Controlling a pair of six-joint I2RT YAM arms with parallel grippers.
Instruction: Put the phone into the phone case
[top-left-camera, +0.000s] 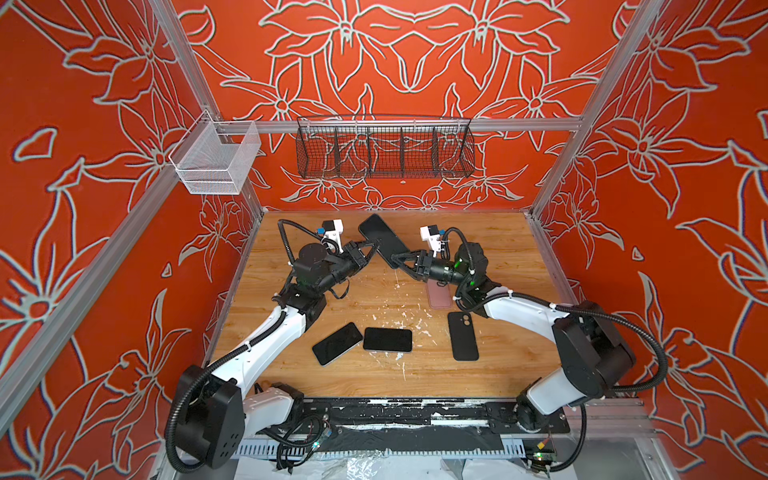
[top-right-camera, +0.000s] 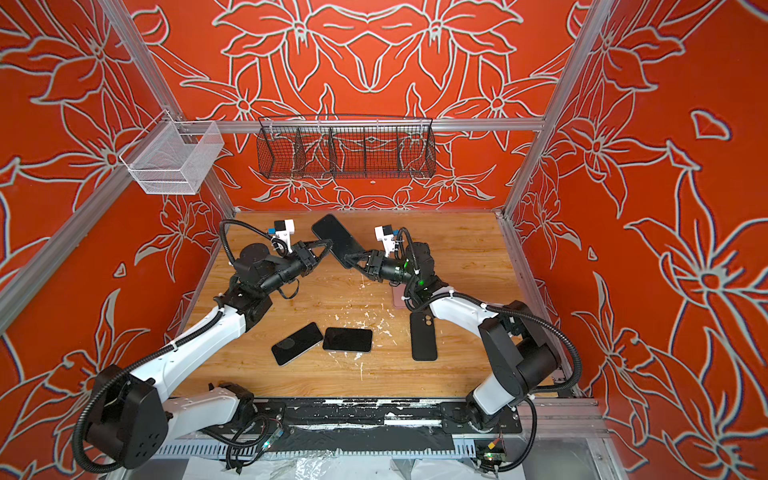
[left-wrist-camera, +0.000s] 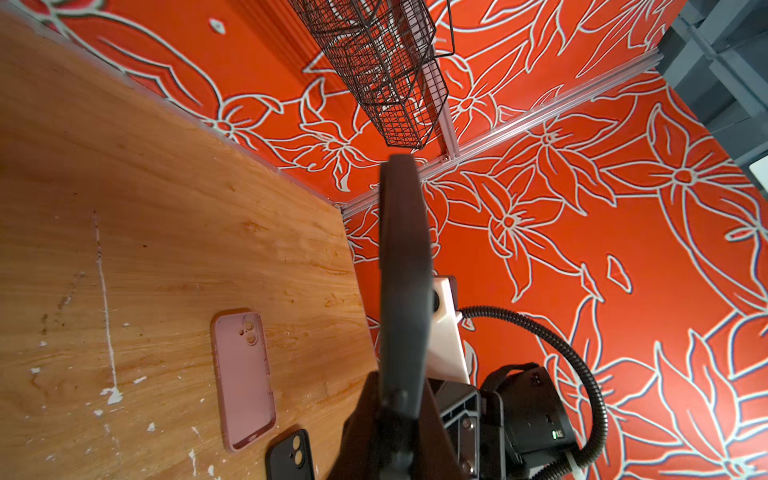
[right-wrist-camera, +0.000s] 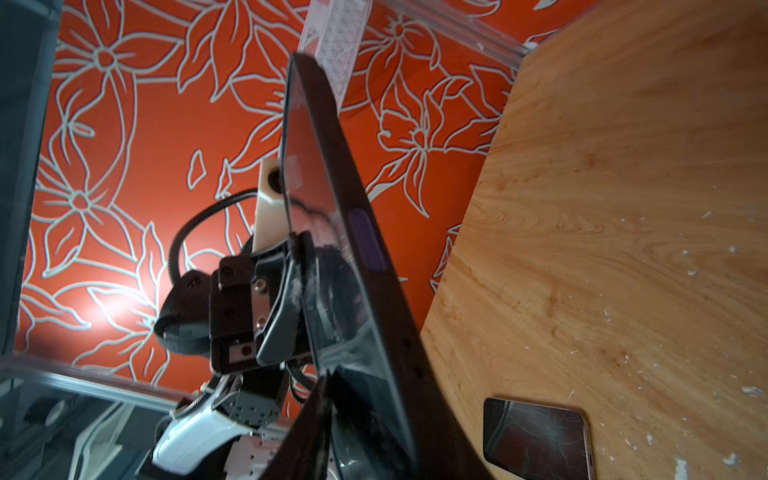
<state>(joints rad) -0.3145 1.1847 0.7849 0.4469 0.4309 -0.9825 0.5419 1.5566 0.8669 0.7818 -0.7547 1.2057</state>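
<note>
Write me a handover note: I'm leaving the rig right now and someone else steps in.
Left claw: shut on the side of the raised black phone.
Right claw: closed on that phone's near end.
On the table: pink phone case, partly under the right arm; black phone case nearer the front; angled phone and straight phone at the front, screens up.
Done: one phone lifted. Left: seat it in a case; whether it already wears one I cannot tell.
</note>
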